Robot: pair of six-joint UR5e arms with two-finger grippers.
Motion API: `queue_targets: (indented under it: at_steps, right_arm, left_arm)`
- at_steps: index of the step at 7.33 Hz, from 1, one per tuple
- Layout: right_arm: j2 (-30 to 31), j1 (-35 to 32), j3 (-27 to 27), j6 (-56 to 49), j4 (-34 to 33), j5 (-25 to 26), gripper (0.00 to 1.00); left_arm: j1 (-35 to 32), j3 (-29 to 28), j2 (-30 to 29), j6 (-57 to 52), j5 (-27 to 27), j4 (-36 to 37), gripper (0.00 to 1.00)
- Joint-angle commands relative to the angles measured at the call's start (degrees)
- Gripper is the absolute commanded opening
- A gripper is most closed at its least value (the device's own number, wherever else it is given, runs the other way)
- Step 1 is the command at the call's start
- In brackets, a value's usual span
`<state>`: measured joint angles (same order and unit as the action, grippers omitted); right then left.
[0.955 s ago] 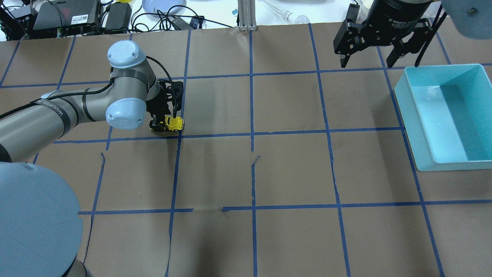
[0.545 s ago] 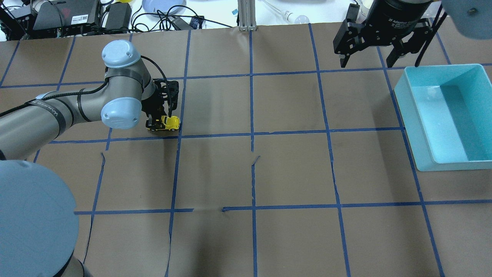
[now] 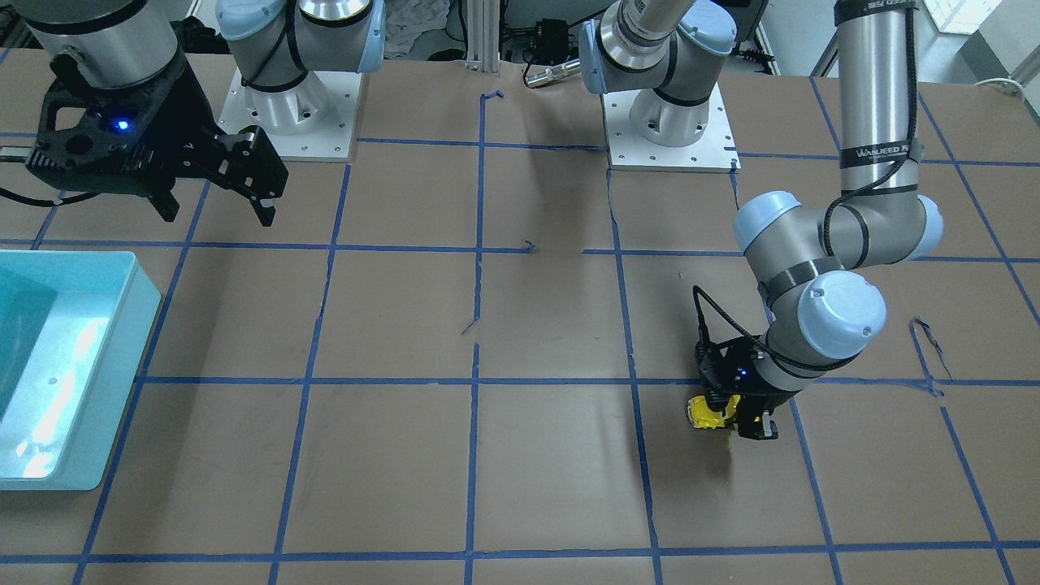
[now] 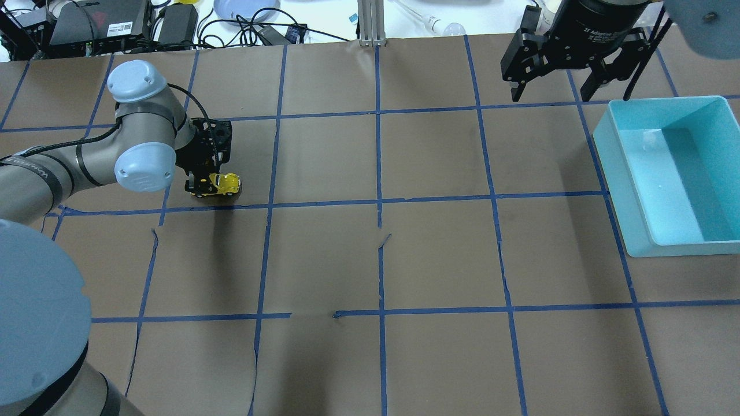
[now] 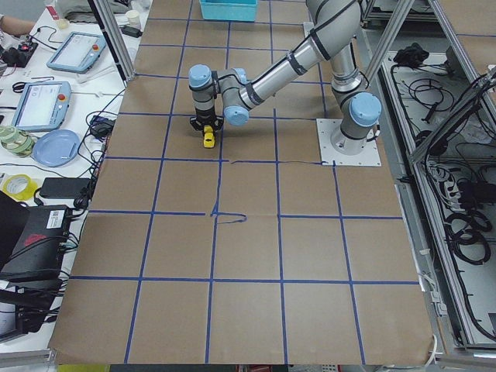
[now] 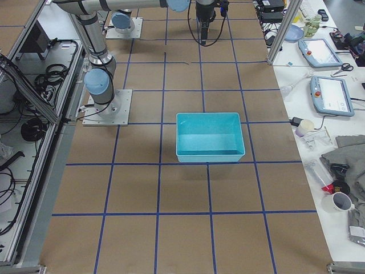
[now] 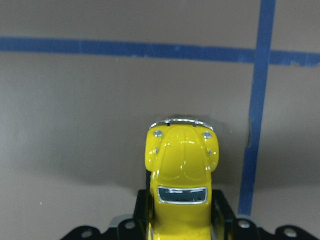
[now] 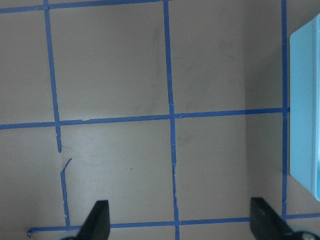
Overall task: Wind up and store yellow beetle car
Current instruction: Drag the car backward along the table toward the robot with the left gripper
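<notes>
The yellow beetle car sits low at the brown paper table, gripped at its rear by my left gripper. The left wrist view shows its hood pointing away between the black fingers, with its shadow right under it. It also shows in the front-facing view and the left view. My right gripper hangs open and empty high over the far right of the table, next to the teal bin. Its fingertips stand wide apart over bare paper.
The teal bin is empty and stands at the table's right side, far from the car. Blue tape lines grid the paper, with small tears near the middle. Cables, tablets and clutter lie beyond the far edge.
My left arm has drawn leftward along the table with the car in its grip, about a third of a grid square. The right arm has not moved.
</notes>
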<state>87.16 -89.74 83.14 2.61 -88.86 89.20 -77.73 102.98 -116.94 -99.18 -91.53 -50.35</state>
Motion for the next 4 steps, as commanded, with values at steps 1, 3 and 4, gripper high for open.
queue_targets:
  at_steps: [1,3,4]
  right_arm:
    - [-0.06,0.00,0.00,-0.15,0.00,-0.07,1.00]
    - [0.02,0.00,0.00,-0.06,0.00,-0.07,1.00]
    - [0.02,0.00,0.00,-0.23,0.09,0.01,1.00]
  left_arm:
    - [4.58,0.03,0.13,-5.65,0.03,0.08,0.19]
    - [8.54,0.03,-0.30,-11.28,0.03,0.08,0.20]
    - [9.17,0.03,-0.39,-11.65,0.03,-0.01,0.23]
